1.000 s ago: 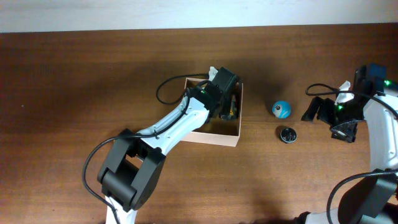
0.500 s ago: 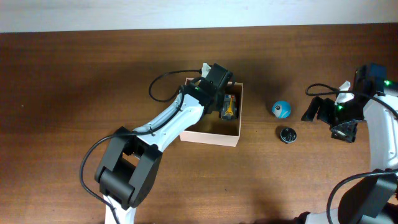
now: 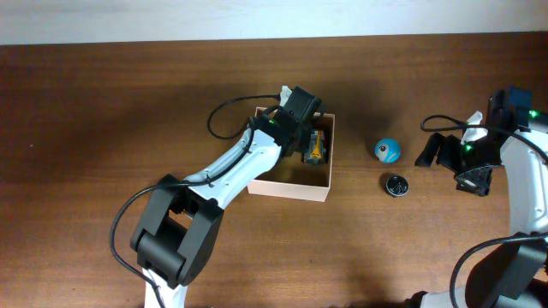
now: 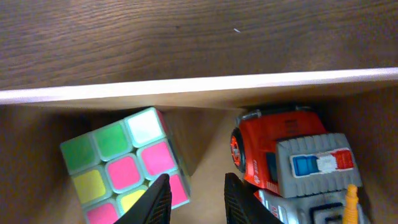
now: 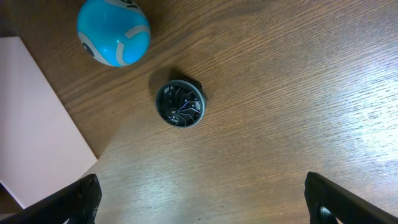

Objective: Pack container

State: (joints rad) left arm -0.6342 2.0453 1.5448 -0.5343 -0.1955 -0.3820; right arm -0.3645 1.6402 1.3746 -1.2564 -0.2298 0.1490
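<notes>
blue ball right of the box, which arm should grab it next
Right. The right gripper hangs open over the table beside the blue ball. The left gripper is down inside the container, over the puzzle cube and red toy truck.

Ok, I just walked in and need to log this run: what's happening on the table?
The left gripper is reaching into the box, its fingers slightly apart with nothing between them. A colourful puzzle cube and a red and grey toy truck already lie in the box. A blue ball and a small black disc sit on the table outside it, not yet packed. The right gripper hangs wide open near those two, holding nothing.
</notes>
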